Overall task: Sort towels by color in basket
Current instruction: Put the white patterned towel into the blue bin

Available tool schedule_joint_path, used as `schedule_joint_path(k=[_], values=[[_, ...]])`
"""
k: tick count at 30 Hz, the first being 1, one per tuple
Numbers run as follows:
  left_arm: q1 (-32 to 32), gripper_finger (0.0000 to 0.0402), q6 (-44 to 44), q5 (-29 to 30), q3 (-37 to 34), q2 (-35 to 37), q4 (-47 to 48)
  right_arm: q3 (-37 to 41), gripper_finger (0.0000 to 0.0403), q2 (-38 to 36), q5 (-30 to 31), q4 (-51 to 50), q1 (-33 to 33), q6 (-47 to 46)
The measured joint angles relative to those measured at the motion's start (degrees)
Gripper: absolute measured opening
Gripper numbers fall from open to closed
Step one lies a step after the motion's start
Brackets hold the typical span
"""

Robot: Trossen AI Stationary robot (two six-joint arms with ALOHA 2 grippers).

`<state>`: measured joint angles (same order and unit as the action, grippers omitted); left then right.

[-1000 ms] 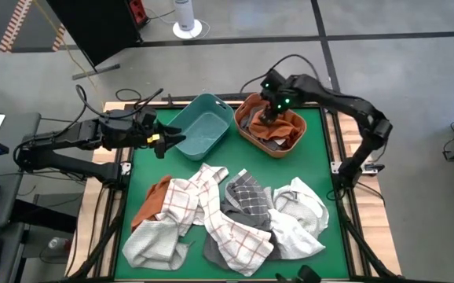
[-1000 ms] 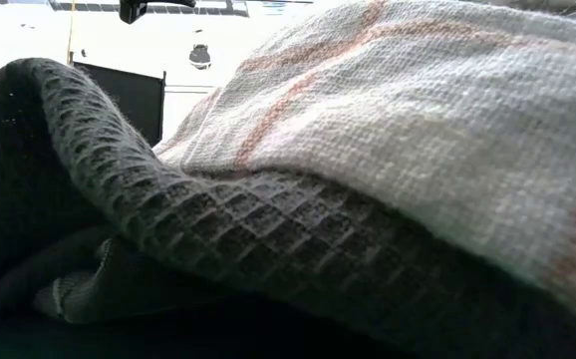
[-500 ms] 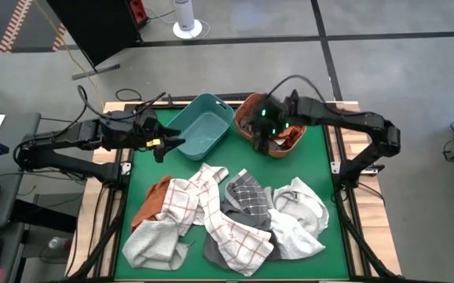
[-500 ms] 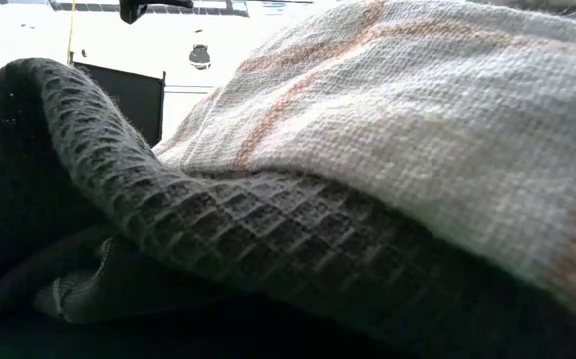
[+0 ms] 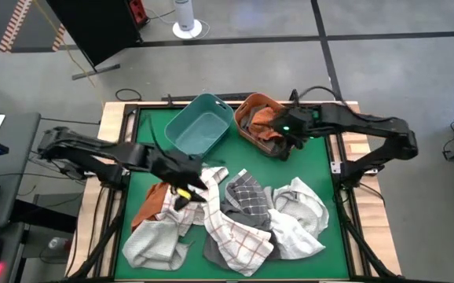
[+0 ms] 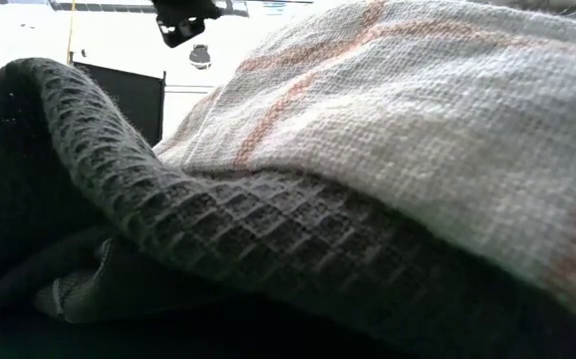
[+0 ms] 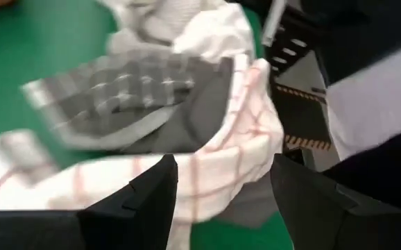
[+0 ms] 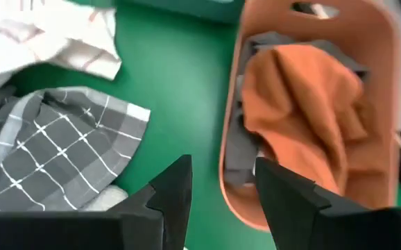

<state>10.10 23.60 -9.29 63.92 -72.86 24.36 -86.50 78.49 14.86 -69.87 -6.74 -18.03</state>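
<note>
The left gripper hangs open over the towels heaped on the green table. The right gripper is open and empty beside the orange basket, which holds a rust-orange towel.

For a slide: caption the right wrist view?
Open right gripper beside orange plastic basket holding rust-orange towel.

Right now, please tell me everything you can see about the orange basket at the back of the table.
The orange basket looks like smooth plastic, oval, with a handle slot at one end. It stands upright on the green table near the back edge, beside the teal basket. Inside lie a rust-orange towel on top and a dark grey towel beneath it. The right gripper, open, hangs just beside its near rim.
</note>
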Motion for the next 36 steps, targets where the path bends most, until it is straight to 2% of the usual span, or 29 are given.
schedule_joint_path(k=[5, 8, 15, 23, 26, 28, 30, 33, 36], values=[[2.85, 0.0219, -3.98, -0.98, 0.0, -6.09, -12.66, 0.0, 0.0185, -5.15, 7.29, 0.03, 2.87, -1.45], [3.01, 0.0219, -4.27, -1.06, 0.02, -9.97, -16.99, 0.0, 0.0185, -7.33, 9.36, 0.03, 3.32, -1.44], [2.0, 0.0219, -0.49, -4.84, 0.0, -19.32, -20.12, 0.0, 0.0185, -10.49, 9.45, -0.14, 3.4, 0.2], [4.49, 0.0197, -2.38, -5.97, 0.02, -25.41, -20.88, 0.0, 0.0185, -12.57, 9.44, -0.55, 3.39, 2.9], [5.31, 0.0171, -4.27, -5.55, 0.02, -25.75, -20.74, 0.0, 0.0185, -12.95, 9.41, -0.38, 3.39, 3.15], [5.7, 0.0141, -5.88, -2.4, 0.04, -25.75, -20.72, 0.0, 0.0185, -13.26, 9.41, -0.69, 3.39, 3.38], [5.72, 0.01, -5.78, -0.68, 0.04, -25.75, -20.37, 0.0, 0.0185, -13.32, 9.41, -0.68, 3.39, 3.53], [4.66, 0.0027, -1.86, -1.22, 0.04, -25.36, -19.99, 0.0, 0.0185, -13.63, 9.39, -0.84, 3.36, 3.75], [3.89, 0.0009, 1.67, -1.52, 0.04, -25.33, -20.03, 0.0, 0.0185, -13.78, 9.37, -0.54, 3.32, 4.75]])
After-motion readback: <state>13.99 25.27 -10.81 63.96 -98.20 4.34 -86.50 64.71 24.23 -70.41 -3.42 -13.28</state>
